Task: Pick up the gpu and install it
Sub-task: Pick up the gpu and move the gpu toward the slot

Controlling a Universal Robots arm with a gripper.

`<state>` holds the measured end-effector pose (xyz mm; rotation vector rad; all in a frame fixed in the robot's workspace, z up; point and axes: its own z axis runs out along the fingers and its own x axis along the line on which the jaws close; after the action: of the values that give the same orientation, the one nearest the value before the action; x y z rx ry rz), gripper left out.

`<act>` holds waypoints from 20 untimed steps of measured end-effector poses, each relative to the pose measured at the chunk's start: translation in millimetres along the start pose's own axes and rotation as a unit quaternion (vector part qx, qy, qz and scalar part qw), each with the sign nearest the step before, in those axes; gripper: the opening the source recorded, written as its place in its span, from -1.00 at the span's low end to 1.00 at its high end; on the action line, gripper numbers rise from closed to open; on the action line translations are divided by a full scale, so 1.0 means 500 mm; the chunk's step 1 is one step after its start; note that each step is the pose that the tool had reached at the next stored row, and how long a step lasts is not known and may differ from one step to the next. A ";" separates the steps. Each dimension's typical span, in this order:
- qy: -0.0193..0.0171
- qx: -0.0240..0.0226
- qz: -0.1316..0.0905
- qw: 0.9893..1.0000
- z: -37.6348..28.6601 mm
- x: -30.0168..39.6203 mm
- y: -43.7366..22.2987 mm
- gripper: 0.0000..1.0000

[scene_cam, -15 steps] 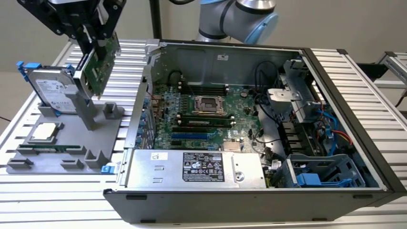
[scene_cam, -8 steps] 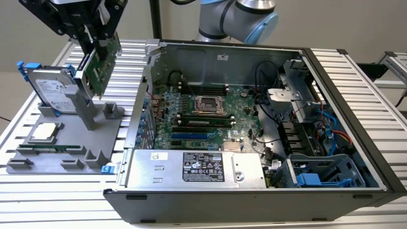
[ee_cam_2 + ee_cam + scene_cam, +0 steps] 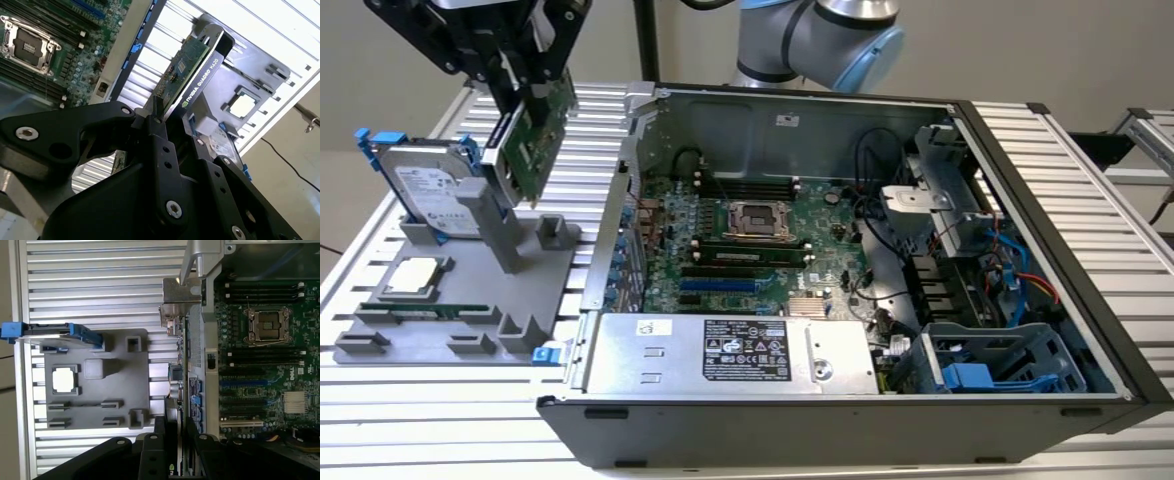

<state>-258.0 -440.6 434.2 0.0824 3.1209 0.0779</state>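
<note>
A hard drive (image 3: 434, 190) is standing at the exterior view's left in the grey fixture (image 3: 467, 300). The pincer (image 3: 520, 80) is clamping the gpu (image 3: 536, 140) by its upper edge, holding it tilted above the fixture, beside the open computer case (image 3: 761, 120).

Open computer case (image 3: 827, 432) on slatted counter (image 3: 400, 420); grey fixture (image 3: 474, 285) at exterior view's left holds hard drive (image 3: 434, 185), processor chip (image 3: 414, 275).
</note>
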 end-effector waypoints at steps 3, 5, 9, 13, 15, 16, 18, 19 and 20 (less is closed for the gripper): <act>0.000 0.000 0.000 1.000 0.000 -0.002 0.000 -1.00; 0.000 0.000 0.000 1.000 0.000 -0.003 0.000 -1.00; 0.000 0.000 0.000 1.000 0.000 -0.006 0.000 -1.00; 0.000 0.000 0.000 1.000 0.000 -0.009 0.000 -1.00; 0.000 0.000 0.000 1.000 0.000 -0.011 0.001 -1.00; 0.000 0.000 0.000 1.000 0.000 -0.011 0.001 -1.00; 0.000 0.000 0.000 1.000 0.000 -0.013 0.001 -1.00; 0.000 0.000 0.000 1.000 0.000 -0.013 0.001 -1.00; 0.000 0.000 0.000 1.000 0.000 -0.014 0.001 -1.00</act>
<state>-251.0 -440.6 434.1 0.0825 3.1208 0.0781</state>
